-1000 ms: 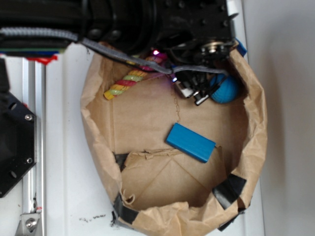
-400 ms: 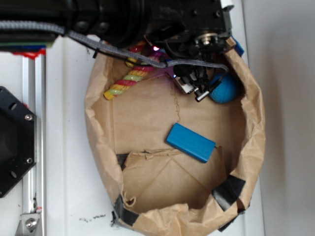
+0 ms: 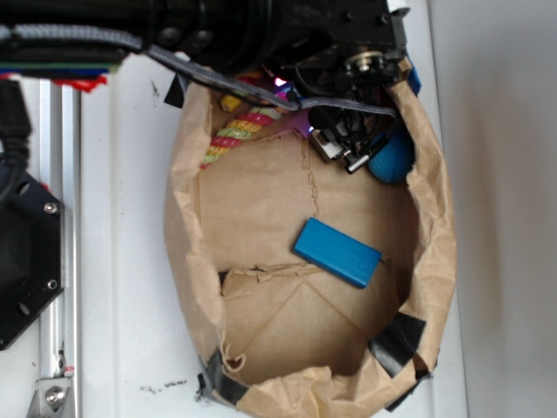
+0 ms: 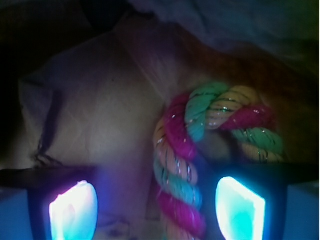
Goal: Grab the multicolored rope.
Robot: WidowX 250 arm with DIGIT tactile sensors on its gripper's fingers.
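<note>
Claw [image 4: 157, 212] now astride multicolored rope [image 4: 182, 165].

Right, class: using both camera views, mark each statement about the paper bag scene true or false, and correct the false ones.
1. The flat blue rectangular block lies inside the crumpled brown paper bag. True.
2. The thick twisted red, yellow and green rope sits between the tool's two glowing pads in the wrist view. True.
3. The rope lies straight. False: it bends over in a curve.
4. The round blue ball rests on top of the blue block. False: the two lie apart, the ball near the bag's upper right wall.
5. The tool is shut on the rope. False: its pads stand apart, either side of the rope.
</note>
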